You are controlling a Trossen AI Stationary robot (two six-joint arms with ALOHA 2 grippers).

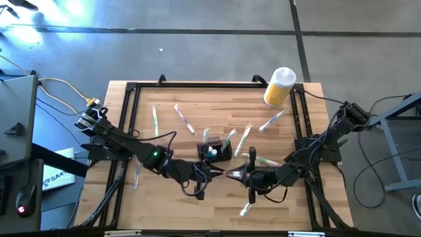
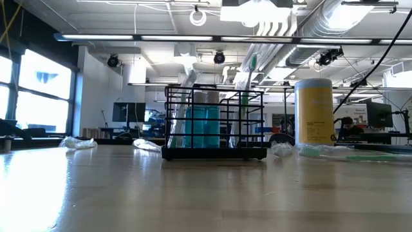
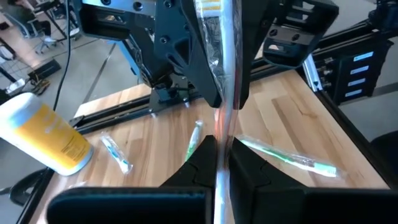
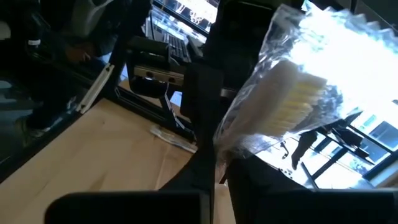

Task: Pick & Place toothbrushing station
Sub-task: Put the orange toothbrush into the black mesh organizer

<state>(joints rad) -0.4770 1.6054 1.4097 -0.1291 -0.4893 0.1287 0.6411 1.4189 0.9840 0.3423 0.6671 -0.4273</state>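
Left end effector (image 1: 209, 172) high over the desk (image 1: 289, 204) near its front middle, fingers pressed together on a wrapped toothbrush (image 3: 224, 93), pinched at one end and, judging by the left wrist view, running straight ahead into the facing arm. Wire caddy (image 1: 214, 151) just behind and between the two arms, toward the desk's far side from both fingertips, a shade closer to the left one; box-shaped, long side running left to right, already carrying teal items and a green-tipped brush in the low view. Right end effector (image 1: 231, 174) tip to tip with the left, likewise clamped shut, the bristle head in its clear wrapper seen right at its fingers (image 4: 205, 158) in the right wrist view, so both apparently gripping the same brush end to end. Probably a handover or a wrapper pull in hand; whichever arm keeps the brush needs only a short reach back to the caddy. More wrapped brushes scattered around; yellow bottle (image 1: 279, 86) standing at the far right corner.
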